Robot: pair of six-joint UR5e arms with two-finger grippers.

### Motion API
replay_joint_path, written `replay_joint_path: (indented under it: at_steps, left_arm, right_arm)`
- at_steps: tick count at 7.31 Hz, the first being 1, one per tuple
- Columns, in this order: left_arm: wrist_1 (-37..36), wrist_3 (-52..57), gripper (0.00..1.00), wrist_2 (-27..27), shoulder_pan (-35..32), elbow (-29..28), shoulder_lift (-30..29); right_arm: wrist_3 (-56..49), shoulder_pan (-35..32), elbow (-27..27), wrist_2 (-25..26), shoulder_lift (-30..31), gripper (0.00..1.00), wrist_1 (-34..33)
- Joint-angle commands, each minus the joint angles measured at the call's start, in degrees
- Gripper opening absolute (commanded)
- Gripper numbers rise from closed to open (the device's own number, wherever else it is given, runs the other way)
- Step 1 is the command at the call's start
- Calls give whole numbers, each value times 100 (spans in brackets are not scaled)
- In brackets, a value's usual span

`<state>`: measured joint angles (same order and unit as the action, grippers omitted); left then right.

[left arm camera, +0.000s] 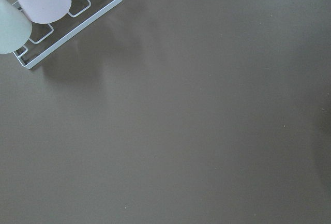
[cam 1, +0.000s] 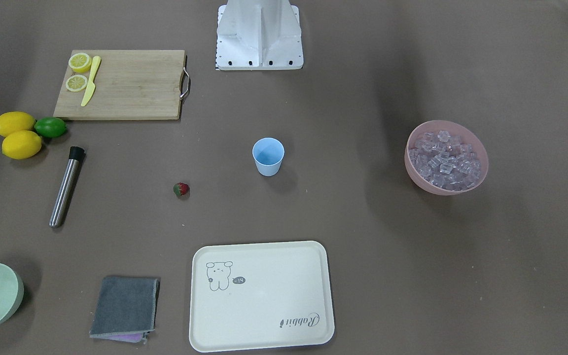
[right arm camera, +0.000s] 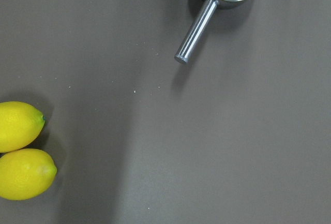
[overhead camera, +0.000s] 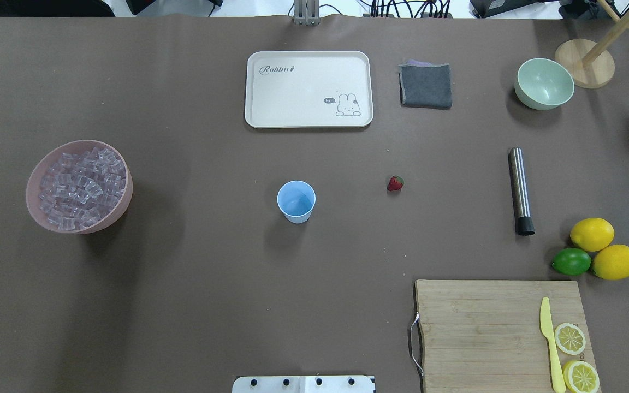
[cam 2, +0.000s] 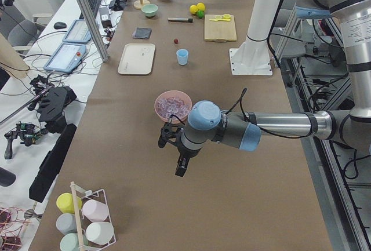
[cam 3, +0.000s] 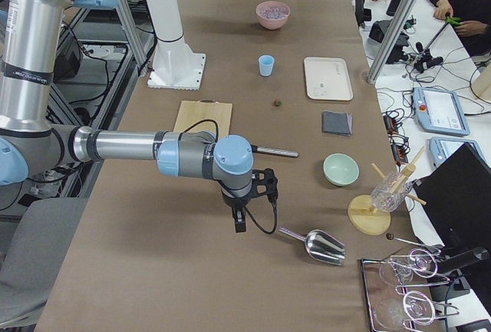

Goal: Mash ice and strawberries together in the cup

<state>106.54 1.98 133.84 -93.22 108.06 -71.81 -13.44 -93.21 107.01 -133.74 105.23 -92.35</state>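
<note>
The light blue cup [cam 1: 268, 157] stands upright and empty at the table's middle, also in the overhead view [overhead camera: 296, 201]. The small red strawberry [cam 1: 181, 190] lies on the table apart from it [overhead camera: 395, 183]. The ice [cam 1: 444, 159] fills a pink bowl [cam 1: 429, 189] at the robot's left side [overhead camera: 81, 185]. My left gripper [cam 2: 181, 167] hangs over bare table beyond the pink bowl. My right gripper [cam 3: 240, 221] hangs near a metal scoop [cam 3: 322, 246]. Both show only in the side views, so I cannot tell if they are open or shut.
A steel muddler [overhead camera: 520, 191] lies right of the strawberry. Two lemons [overhead camera: 604, 248] and a lime [overhead camera: 571, 261] sit by a cutting board [overhead camera: 478, 327] with a knife and lemon halves. A cream tray [overhead camera: 309, 89], a grey cloth [overhead camera: 426, 85] and a pale green bowl [overhead camera: 544, 83] are at the far side.
</note>
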Motion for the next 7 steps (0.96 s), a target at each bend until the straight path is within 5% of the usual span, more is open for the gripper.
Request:
replay_joint_path:
  at_steps: [1,7]
  left_arm:
    - [16,-144,98,19,15,-4,-25]
    - [463,-847,97,107,164,-21,-8]
  right_arm:
    - [-54,4,-13,-142,75,100,399]
    - [-28,48,-31,-688,217,100,455]
